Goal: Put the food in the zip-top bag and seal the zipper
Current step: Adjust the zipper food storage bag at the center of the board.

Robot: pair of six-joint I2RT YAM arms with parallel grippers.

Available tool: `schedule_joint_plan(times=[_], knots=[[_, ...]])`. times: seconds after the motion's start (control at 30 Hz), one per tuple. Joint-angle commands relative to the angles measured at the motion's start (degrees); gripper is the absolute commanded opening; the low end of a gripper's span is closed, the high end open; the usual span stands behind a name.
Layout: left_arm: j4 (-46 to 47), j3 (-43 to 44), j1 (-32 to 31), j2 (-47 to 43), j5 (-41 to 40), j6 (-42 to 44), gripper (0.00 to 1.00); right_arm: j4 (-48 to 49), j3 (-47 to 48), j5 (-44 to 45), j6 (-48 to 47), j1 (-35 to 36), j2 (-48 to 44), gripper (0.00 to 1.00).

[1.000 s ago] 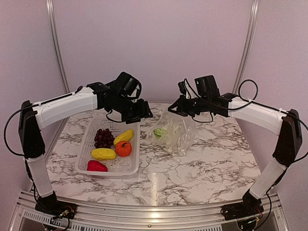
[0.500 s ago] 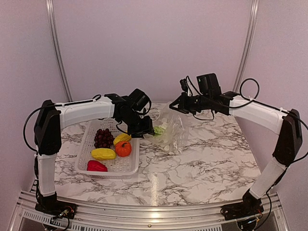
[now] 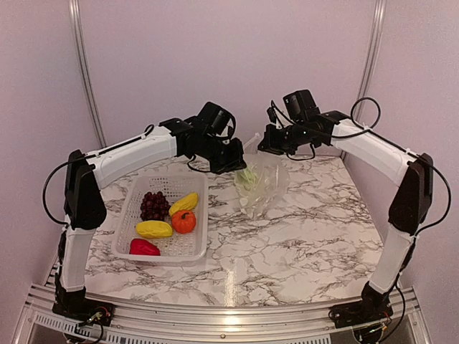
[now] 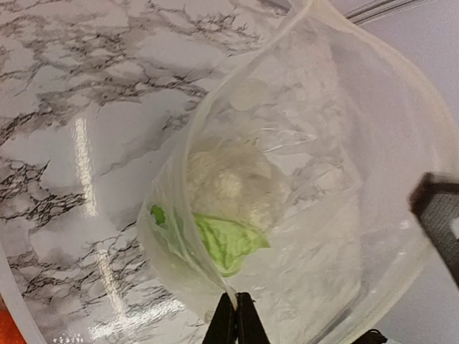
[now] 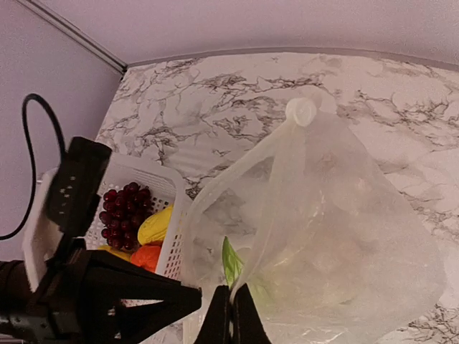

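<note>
The zip-top bag (image 3: 262,188) hangs between both grippers, its bottom on the table and its mouth pulled open. My left gripper (image 3: 239,163) (image 4: 236,317) is shut on the bag's left rim. My right gripper (image 3: 267,147) (image 5: 231,309) is shut on the opposite rim. The zipper (image 5: 267,156) runs as a clear strip along the mouth edge. Inside the bag lies the pale white-green vegetable (image 4: 228,197) (image 5: 231,259). The other food lies in the basket: grapes (image 3: 153,205), two yellow pieces (image 3: 184,203) (image 3: 154,229), an orange fruit (image 3: 183,221) and a red pepper (image 3: 144,247).
The white perforated basket (image 3: 126,208) sits on the marble table (image 3: 308,244) left of the bag, its right wall close to the bag's side. Metal rails and pink walls close in the back and sides.
My left arm swung right from above the basket to the bag and its jaws closed on the rim. The right gripper drew the bag up and back, so the bag stands taller.
</note>
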Motion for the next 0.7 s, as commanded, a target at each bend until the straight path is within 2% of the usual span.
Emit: schedule_joint_plan(times=[0.0,0.07,0.13,0.23,0.47,0.5,0.53,0.57,0.6,0.67], knots=[[6.9,10.5,-2.1,-3.5,-0.9,-0.8,0.0,-20.3,16.1,14.4,-6.5,0.8,4.0,0.0],[6.3,9.4,-2.2,-3.2,-0.4,-0.2,0.0,-20.0,15.3,16.4,-5.9,-1.1,3.0,0.0],[4.6,7.6,-2.2,-1.6,2.8,-1.0,0.0,-18.3,13.1,13.3,-4.4,-3.6,2.5,0.0],[8.1,7.2,-2.6,-0.5,5.5,-2.3,0.0,-16.5,12.5,10.0,-3.2,-5.0,2.5,0.0],[7.8,10.7,-2.0,2.7,4.8,-2.4,0.0,-19.0,20.1,13.0,-5.6,-5.2,4.3,0.0],[7.8,10.5,-2.0,2.8,5.2,-2.5,0.06,-19.6,21.5,13.6,-6.4,-5.3,4.6,0.0],[8.0,10.2,-2.0,2.8,5.4,-2.5,0.23,-20.2,22.5,14.2,-7.2,-5.3,4.8,0.0],[8.0,9.8,-2.0,2.7,5.5,-2.2,0.35,-20.4,22.9,14.5,-8.0,-5.3,4.9,0.0],[8.0,9.4,-1.9,2.4,5.5,-1.1,0.43,-20.5,22.5,14.6,-8.9,-5.3,5.0,0.0],[6.5,9.0,-1.9,1.4,3.8,2.2,0.47,-20.3,20.1,13.5,-10.0,-5.3,5.3,0.0]])
